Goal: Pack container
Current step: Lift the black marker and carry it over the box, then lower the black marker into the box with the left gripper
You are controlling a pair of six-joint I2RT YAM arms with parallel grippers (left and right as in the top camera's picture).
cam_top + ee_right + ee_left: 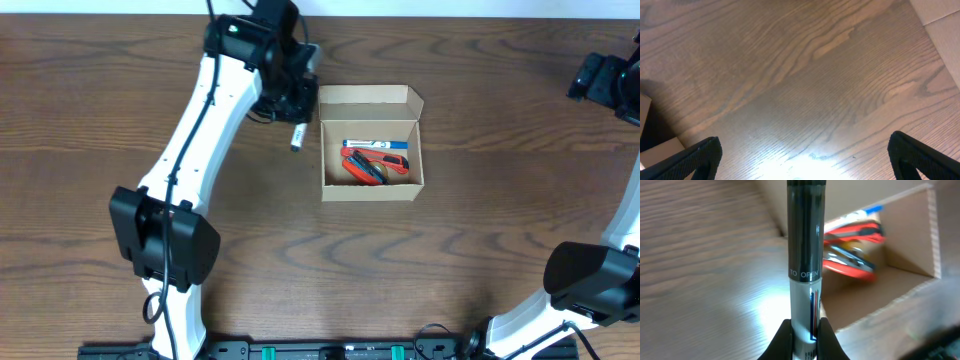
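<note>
- The left end effector (288, 95) sits in the upper middle-left of the overhead view, just left of the container (372, 192). It is clamped on a marker (297, 137).
- In the left wrist view the two fingers (782, 341) press against the marker's pale lower barrel at the bottom centre of the frame. The dark upper part (806, 240) runs straight up the frame and bears the words "TO OPEN".
- From overhead, the marker's free end points down the frame, just beside the container's left wall and outside it.
- The container, a tan cardboard box, rests on the table (480, 250) slightly above centre in the overhead view. Its lid flap (368, 103) is folded back toward the top of the frame, so the inside shows.
- Inside lie a blue-and-white item (375, 144) along the upper side, and below it a red tool (390, 160) and a red-handled tool (362, 170); what kind each is I cannot tell.
- The right end effector (805, 155) has its fingers (695, 160) wide apart at the bottom corners of the right wrist view. Only bare wood grain shows between them, and nothing is held.
- From overhead, it is at the upper right edge (605, 82), well apart from the container.
</note>
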